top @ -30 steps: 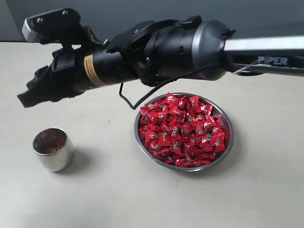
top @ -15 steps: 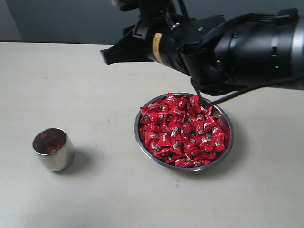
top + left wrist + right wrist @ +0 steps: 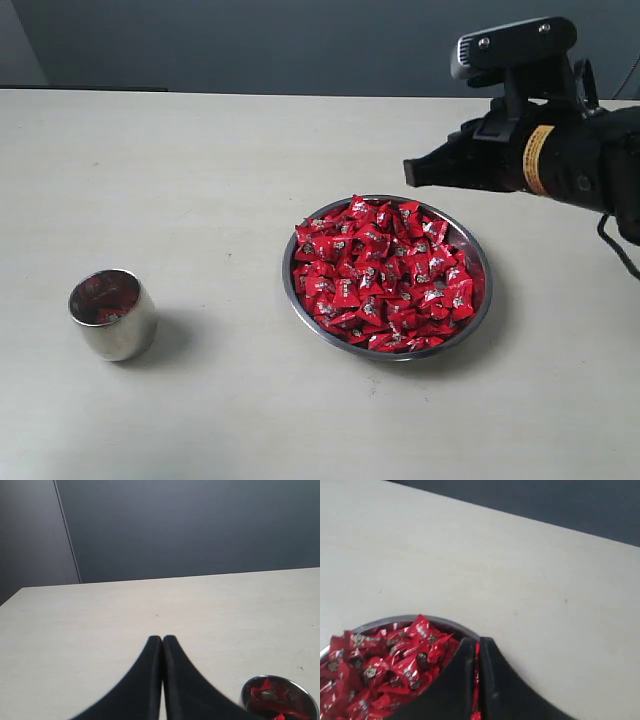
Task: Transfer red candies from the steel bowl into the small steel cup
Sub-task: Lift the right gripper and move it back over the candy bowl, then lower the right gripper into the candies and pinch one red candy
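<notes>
Pick step: the right gripper (image 3: 410, 172), pressed together and apparently empty high over the bowl's back right rim, must spread and dip into the steel bowl's (image 3: 285, 280) red candies (image 3: 380, 275).

The gripper (image 3: 476, 640) has its two black fingers (image 3: 452, 682) pressed almost together, with red showing through the thin slit between them. Its tips sit over the rim of the bowl (image 3: 395, 620), and the heaped candies (image 3: 380, 670) lie to one side of the fingers. Ahead of the tips the pale table (image 3: 530, 575) runs to a dark wall (image 3: 570, 500).
</notes>
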Controlling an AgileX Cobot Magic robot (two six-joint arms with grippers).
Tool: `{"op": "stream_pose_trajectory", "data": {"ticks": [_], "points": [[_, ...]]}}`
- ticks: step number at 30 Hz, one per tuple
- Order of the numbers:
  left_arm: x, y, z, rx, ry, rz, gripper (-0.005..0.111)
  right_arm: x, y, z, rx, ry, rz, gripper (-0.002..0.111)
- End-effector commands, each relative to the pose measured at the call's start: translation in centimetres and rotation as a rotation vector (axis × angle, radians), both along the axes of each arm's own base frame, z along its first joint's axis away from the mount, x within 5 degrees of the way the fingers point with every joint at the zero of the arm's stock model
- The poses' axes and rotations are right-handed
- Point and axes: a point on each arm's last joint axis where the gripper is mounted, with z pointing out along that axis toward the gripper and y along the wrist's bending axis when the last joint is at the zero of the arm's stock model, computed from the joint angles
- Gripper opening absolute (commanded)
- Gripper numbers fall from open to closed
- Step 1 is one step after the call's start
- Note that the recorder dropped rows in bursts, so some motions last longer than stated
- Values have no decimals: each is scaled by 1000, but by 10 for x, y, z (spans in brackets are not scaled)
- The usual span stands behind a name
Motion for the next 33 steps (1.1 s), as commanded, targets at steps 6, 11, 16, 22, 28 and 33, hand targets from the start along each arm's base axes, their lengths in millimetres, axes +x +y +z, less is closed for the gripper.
{"op": "stream_pose_trajectory", "data": {"ticks": [6,11,16,22,28,33], "points": [[0,0,0,1,-8,0,0,-16,-39,-46,-53,164,-84,3],[0,0,-1,1,-6,0,0,-21,-41,-53,55,259,-4,3],[0,0,-1,1,-6,0,0,-21,-38,-58,67,290,42,3],[0,0,-1,1,-6,0,0,-17,-26,-80,81,398,105,3],[0,0,-1,1,-6,0,0,-20,-12,-76,148,427,252,3],[0,0,-1,1,-6,0,0,-29,-9,-78,57,426,428,3]]}}
